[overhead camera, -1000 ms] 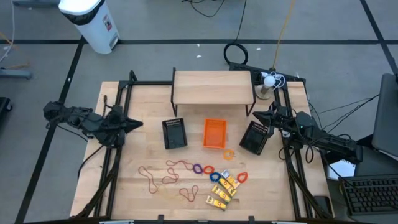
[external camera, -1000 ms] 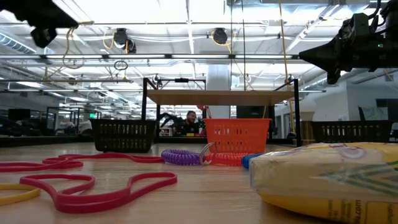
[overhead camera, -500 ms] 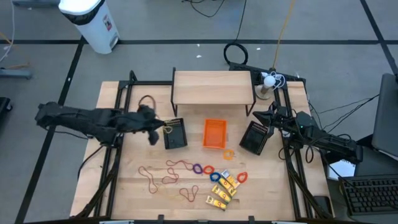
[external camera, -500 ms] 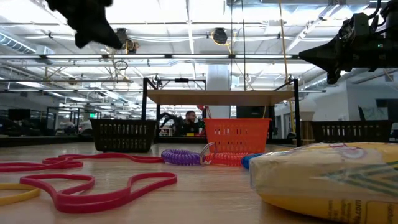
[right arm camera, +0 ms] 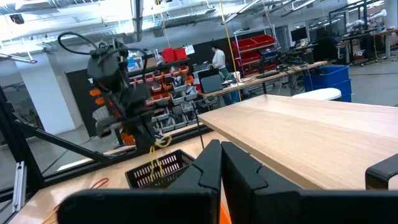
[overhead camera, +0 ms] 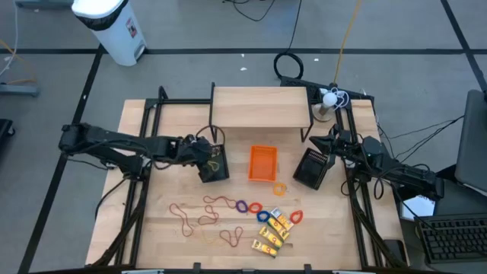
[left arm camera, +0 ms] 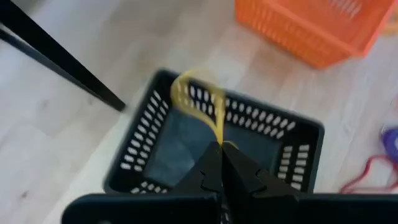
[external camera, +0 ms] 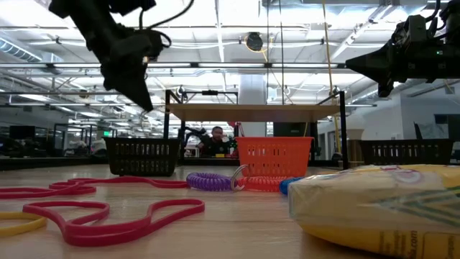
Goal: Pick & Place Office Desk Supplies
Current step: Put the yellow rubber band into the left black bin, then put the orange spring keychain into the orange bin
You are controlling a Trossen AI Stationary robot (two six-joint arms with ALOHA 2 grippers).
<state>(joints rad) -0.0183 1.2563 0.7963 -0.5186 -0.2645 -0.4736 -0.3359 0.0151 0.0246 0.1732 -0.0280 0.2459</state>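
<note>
My left gripper (overhead camera: 214, 156) hangs over the left black basket (overhead camera: 214, 164), shut on a yellow rubber band (left arm camera: 198, 102); it also shows in the low view (external camera: 144, 101). My right gripper (overhead camera: 329, 140) waits shut in the air above the right black basket (overhead camera: 313, 167). Red and brown rubber bands (overhead camera: 205, 211), coloured rings (overhead camera: 253, 208) and yellow packets (overhead camera: 275, 231) lie flat on the table near its near edge. In the low view a red band (external camera: 108, 216) and a yellow packet (external camera: 374, 205) lie close to the camera. My left gripper pinches one end of the yellow rubber band's loop (left arm camera: 217, 140) between its shut fingertips (left arm camera: 211, 163), coming from above and slanting down. The rest of the loop sticks out past the fingertips, lifted clear, over the open top of the left black basket (left arm camera: 186, 143).
An orange basket (overhead camera: 263, 164) stands between the two black baskets. A wooden shelf on black legs (overhead camera: 261, 106) spans the far middle of the table. Black frame rails (overhead camera: 137, 190) run along both sides. Bare wood lies between the baskets and the loose items.
My left arm has swung from the table's left edge toward the right and has come down over the left black basket, staying shut on the yellow band. The right arm has kept still.
</note>
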